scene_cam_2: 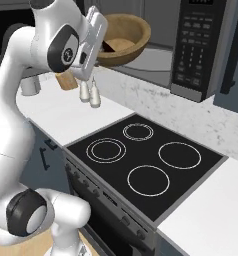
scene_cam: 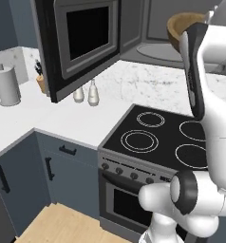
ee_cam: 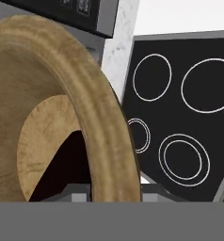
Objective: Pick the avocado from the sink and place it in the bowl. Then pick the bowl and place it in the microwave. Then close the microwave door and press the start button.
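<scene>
At microwave (scene_cam_2: 203, 45) mouth | hand (ee_cam: 107, 190) clamped on bowl (scene_cam_2: 122, 37) rim | hand view – avocado (ee_cam: 62, 169) inside

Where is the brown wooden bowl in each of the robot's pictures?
Left base view: the bowl is at the top right, above the stove, before the open microwave.
Right base view: the bowl is top centre, held up by the gripper.
Hand view: the bowl fills the left.
Shared landmark: the black stove.

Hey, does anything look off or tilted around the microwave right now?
The bowl is tipped, not level: the gripper is clamped on its rim in front of the open microwave, over the stovetop. A dark thing lies low inside the bowl, probably the avocado. Nothing has spilled.
</scene>
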